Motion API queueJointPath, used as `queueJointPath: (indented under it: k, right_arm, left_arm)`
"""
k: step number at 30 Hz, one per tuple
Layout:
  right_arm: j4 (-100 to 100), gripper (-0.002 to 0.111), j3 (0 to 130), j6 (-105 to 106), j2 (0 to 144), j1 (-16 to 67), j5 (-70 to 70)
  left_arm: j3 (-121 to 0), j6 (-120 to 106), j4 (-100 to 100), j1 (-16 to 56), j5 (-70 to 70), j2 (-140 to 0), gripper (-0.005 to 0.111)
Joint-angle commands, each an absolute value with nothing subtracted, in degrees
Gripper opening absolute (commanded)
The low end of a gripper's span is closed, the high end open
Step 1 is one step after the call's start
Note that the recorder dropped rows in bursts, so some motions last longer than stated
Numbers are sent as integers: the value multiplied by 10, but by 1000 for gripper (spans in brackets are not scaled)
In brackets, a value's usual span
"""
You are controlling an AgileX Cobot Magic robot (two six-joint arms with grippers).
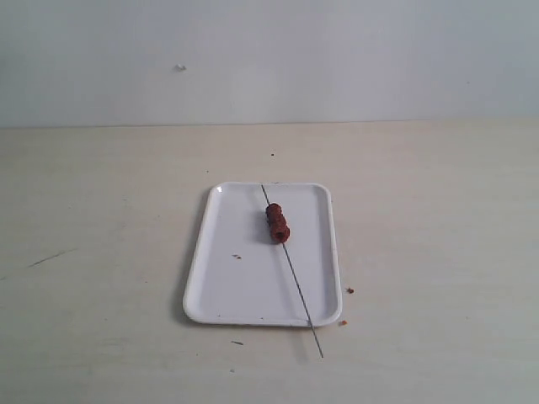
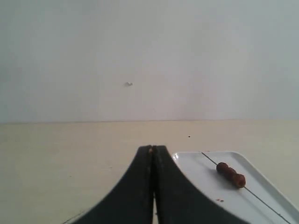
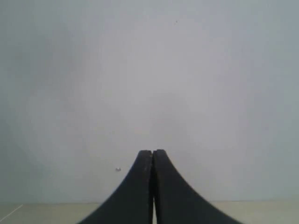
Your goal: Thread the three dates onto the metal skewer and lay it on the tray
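The white tray (image 1: pixel 227 286) lies in the middle of the table. Across it runs the thin metal skewer (image 1: pixel 296 284), slanting from the far rim to past the near right corner. The three dates (image 1: pixel 277 222) sit on the skewer, pressed together near its far end. In the left wrist view the same tray (image 2: pixel 201 179), skewer (image 2: pixel 261 200) and dates (image 2: pixel 230 174) show off to one side. My left gripper (image 2: pixel 153 150) is shut with nothing in it, pulled back from the tray. My right gripper (image 3: pixel 152 152) is shut too, facing the wall. Neither gripper appears in the exterior view.
Small brown crumbs lie on the tray (image 1: pixel 237 257) and on the table by its near right corner (image 1: pixel 349 290). A dark scratch (image 1: pixel 49 258) marks the table at left. A pale wall stands behind the table.
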State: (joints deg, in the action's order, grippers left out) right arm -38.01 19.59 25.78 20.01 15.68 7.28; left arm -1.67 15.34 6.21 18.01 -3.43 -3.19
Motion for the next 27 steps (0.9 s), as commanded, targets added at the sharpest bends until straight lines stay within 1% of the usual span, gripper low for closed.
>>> queueJointPath:
  k: [1,4,6,10,14,22,23,26,27]
  right_arm:
    - [-369,0,195,312,196,149,65]
    - [-355,0,195,375,162,111,-8]
    - [-354,0,192,409,122,68,-66]
    - [-354,0,176,421,51,5,-94]
    - [-354,0,154,421,13,-6,-85]
    - [-339,0,80,408,11,-6,-75]
    - [-303,0,68,367,11,-6,-75]
    - [-91,0,30,140,9,-6,-63]
    - [31,0,8,-26,6,-6,-55]
  left_arm:
    - [-15,154,64,182,-34,-28,0]
    - [-15,154,64,182,-34,-28,0]
    - [-15,154,64,182,-34,-28,0]
    - [-15,154,64,182,-34,-28,0]
    - [-15,153,64,182,-34,-28,0]
    - [-15,153,64,182,-34,-28,0]
    - [-15,153,64,182,-34,-28,0]
    - [-15,153,64,182,-34,-28,0]
    - [-15,153,64,182,-34,-28,0]
